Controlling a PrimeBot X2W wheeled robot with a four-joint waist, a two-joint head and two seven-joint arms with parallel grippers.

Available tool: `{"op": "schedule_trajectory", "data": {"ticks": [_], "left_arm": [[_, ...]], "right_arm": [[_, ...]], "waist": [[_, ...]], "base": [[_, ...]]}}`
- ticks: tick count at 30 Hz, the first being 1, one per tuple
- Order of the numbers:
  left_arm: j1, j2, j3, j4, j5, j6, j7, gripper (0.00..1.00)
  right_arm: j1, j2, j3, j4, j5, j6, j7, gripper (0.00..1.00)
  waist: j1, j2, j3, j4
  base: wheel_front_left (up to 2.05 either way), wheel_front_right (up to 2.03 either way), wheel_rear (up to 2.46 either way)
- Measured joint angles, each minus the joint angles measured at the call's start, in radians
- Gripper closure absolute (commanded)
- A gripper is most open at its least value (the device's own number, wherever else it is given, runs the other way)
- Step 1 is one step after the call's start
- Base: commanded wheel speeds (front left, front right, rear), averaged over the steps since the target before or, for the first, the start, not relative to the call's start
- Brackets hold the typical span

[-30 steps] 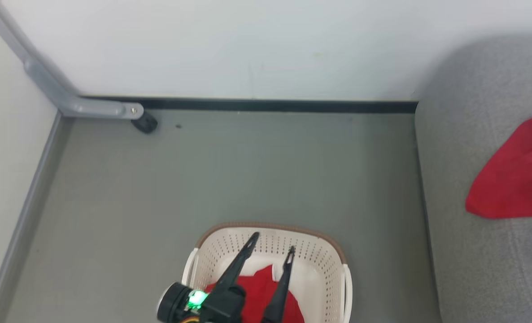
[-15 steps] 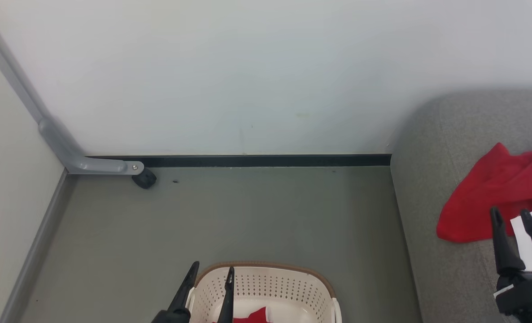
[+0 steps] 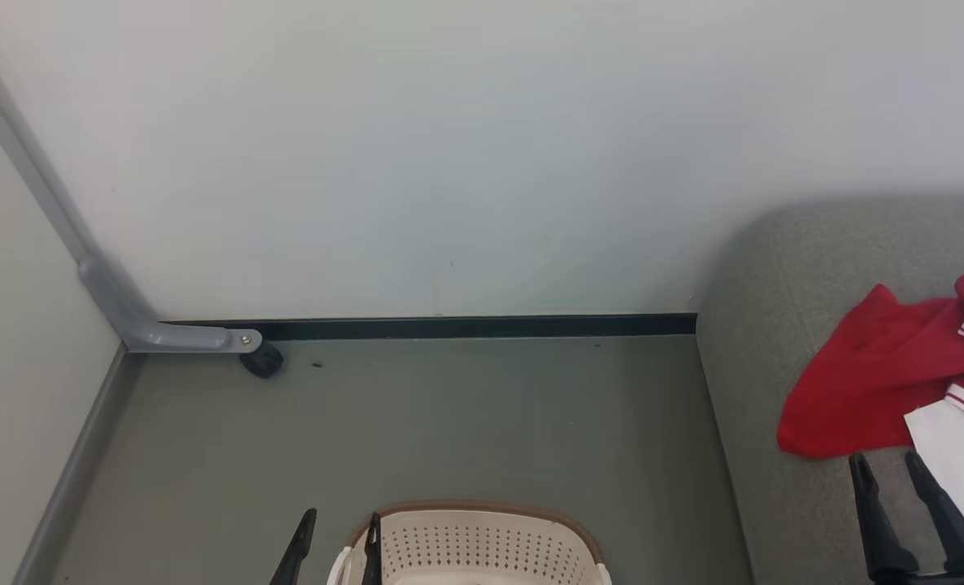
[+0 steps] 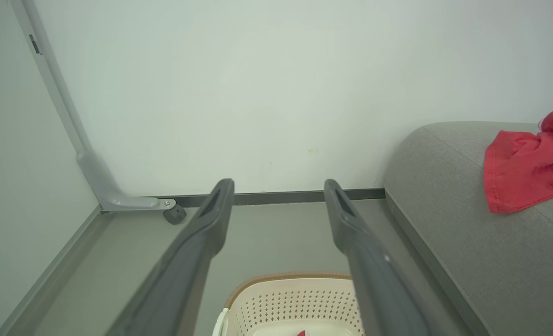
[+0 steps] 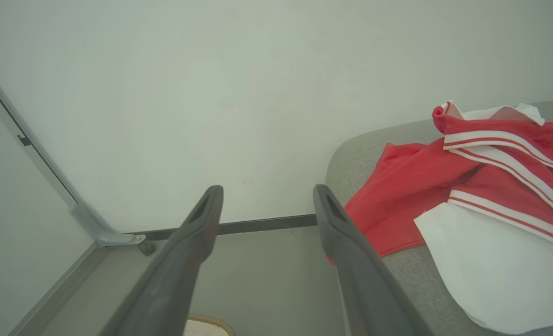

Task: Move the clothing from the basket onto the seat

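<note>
Head view: one basket stands on the floor at the bottom edge. One seat on the right carries the clothing, a red heap with striped trim and a white panel; I cannot count its garments. Two hands show. The left hand is spread and empty, its fingertips at the basket's left rim. The right hand is parted and empty, just beside the white panel.

A second ago the left fingers reached over red fabric in the basket. The camera has since tilted up, and both hands sit lower in the picture.

Left wrist view: the fingers stand wide apart and hold nothing. One red scrap lies in the basket.

Right wrist view: the fingers are apart and bare. The clothing rests on the seat's rounded end.
</note>
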Motion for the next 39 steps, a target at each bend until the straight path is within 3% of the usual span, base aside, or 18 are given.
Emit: {"op": "schedule_trajectory", "data": {"ticks": [12,39], "left_arm": [[0.059,0.0,0.066,0.012,0.003,0.0,0.0,0.0],[0.06,0.0,0.071,0.015,-0.001,0.0,0.0,0.0]], "right_arm": [[0.106,0.032,-0.013,-0.078,-0.062,-0.034,0.0,0.0],[0.151,0.046,-0.064,-0.151,-0.102,-0.035,0.0,0.0]], "waist": [[0.0,0.0001,-0.034,0.019],[0.0,0.0001,-0.02,0.031]], "base": [[0.0,0.0,0.0],[0.0,0.0,0.0]]}}
